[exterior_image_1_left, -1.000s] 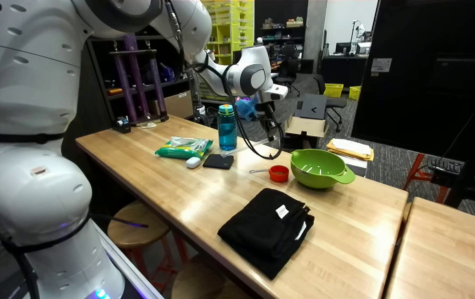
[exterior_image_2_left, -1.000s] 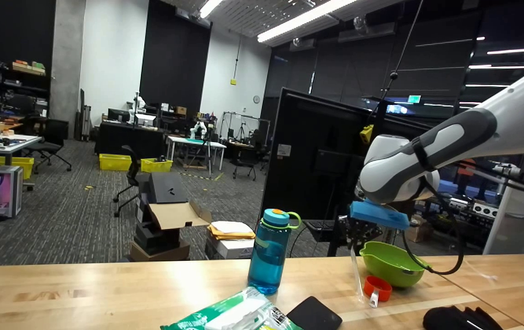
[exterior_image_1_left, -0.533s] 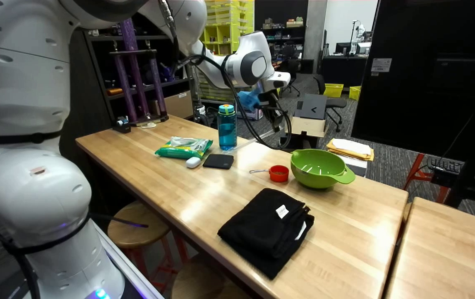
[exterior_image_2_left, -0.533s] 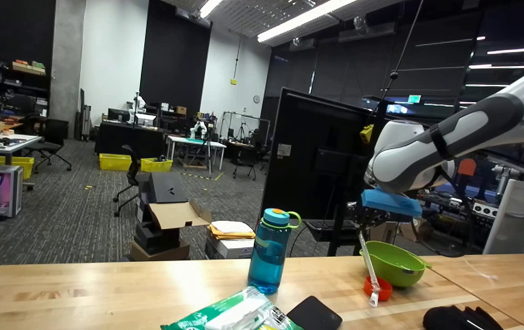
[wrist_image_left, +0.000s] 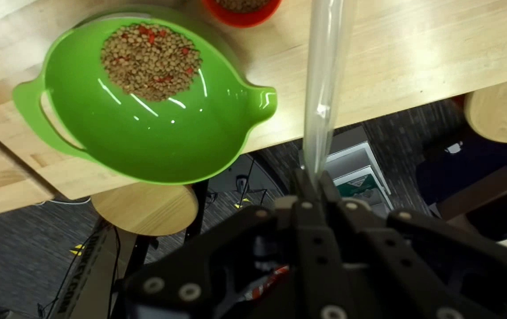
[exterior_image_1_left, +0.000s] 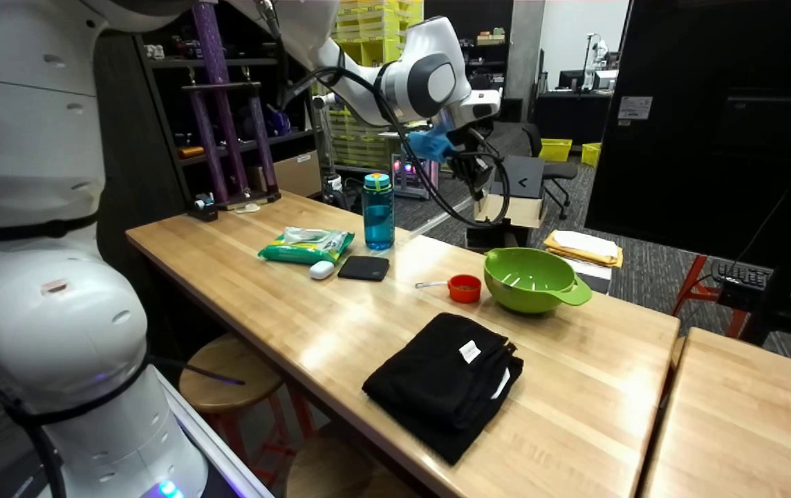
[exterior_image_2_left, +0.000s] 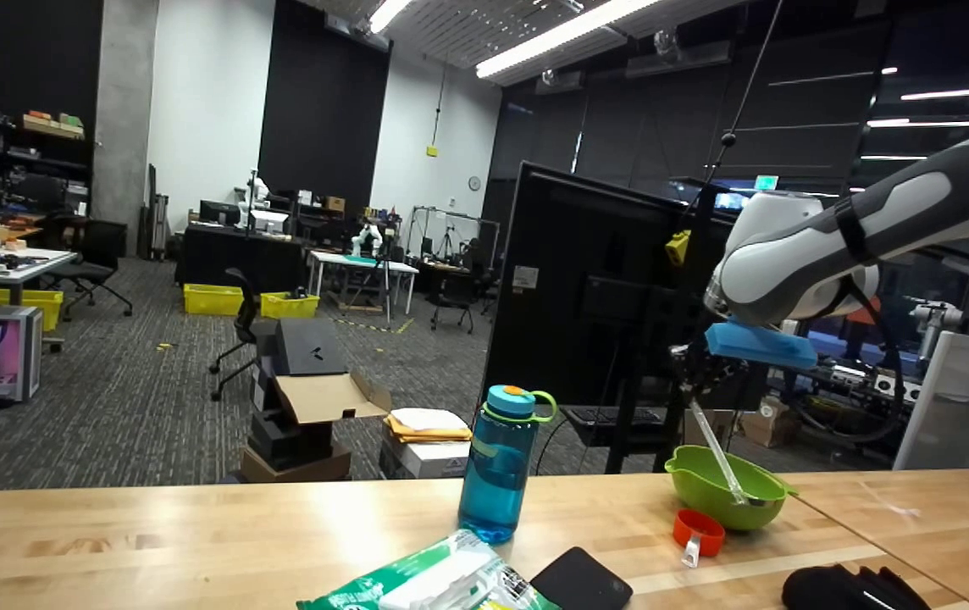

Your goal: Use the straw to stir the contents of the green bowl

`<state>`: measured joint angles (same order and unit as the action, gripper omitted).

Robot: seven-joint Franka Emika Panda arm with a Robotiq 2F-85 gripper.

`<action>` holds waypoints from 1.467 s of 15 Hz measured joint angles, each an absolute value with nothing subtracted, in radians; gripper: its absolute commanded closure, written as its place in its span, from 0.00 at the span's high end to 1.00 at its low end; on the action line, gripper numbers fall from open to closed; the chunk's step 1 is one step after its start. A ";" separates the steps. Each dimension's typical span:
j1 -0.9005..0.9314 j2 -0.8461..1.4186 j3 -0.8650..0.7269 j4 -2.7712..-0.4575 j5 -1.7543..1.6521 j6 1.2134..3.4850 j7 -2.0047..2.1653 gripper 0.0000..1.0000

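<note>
Gleaming table: pale wood, patches of light bouncing off the top, a second table just beside its end.
Arm: white with grey joints, high above the tabletop in both exterior views, a blue pad sitting at the wrist.
Black cloth: folded in layers on the table, white tag facing up.
Green bowl: wide and upright on the table, near the black cloth, handle at one end, spout at the other.
Gripper: up in the air, and what a hold, jaws pinching the straw between them!
Blue bottle: standing tall, cap on, well apart from the green bowl.
Green packet: lying flat near the blue bottle.
Straw: clear and tilted, slanting down from the gripper in both exterior views; over to the wrist view, and it runs out of frame past the spout, apart from the green bowl.
Red cup: upright, just beside the green bowl, pale handle pointing away from it.
Flat black square: down on the table near the blue bottle, beside the green packet.
White case: small and rounded, just beside that square; touching or not, cannot tell.
Grains: little and brown, red bits mixed in, heaped to one side inside the green bowl, with more in the red cup.
</note>
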<state>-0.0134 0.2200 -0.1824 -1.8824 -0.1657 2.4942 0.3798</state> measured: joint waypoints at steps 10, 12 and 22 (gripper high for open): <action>-0.093 0.232 -0.180 -1.777 -0.165 2.465 0.140 0.01; -0.094 0.248 -0.180 -1.755 -0.165 2.469 0.115 0.01; -0.112 0.375 -0.180 -1.610 -0.165 2.571 0.083 0.01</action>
